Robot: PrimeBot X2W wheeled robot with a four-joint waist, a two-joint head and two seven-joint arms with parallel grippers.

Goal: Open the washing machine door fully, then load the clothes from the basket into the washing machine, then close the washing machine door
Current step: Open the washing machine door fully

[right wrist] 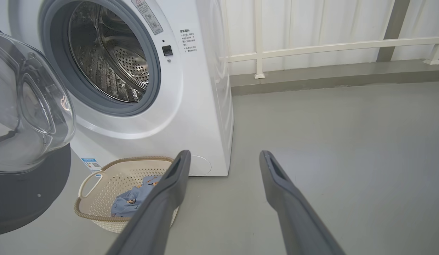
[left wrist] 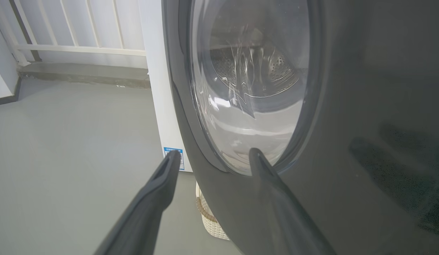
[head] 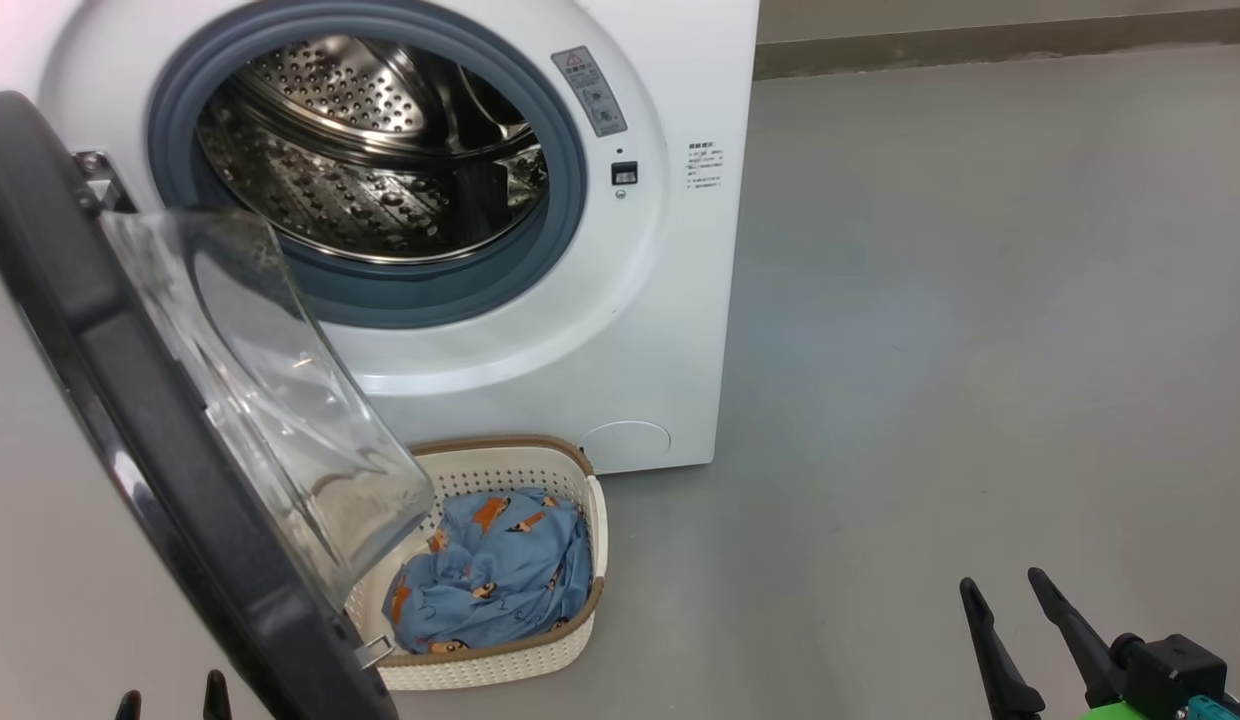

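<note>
Left gripper released at washing machine door rim, right gripper released over floor.

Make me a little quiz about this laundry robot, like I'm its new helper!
1. True or false: the washing machine door stands open.
2. Pick one. Where are the clothes?
A. in the drum
B. in the basket
C. on the floor
3. Fill the gap: the right pincer is ___ (open or shut) and holds nothing.

Key: 1 true; 2 B; 3 open.
</note>
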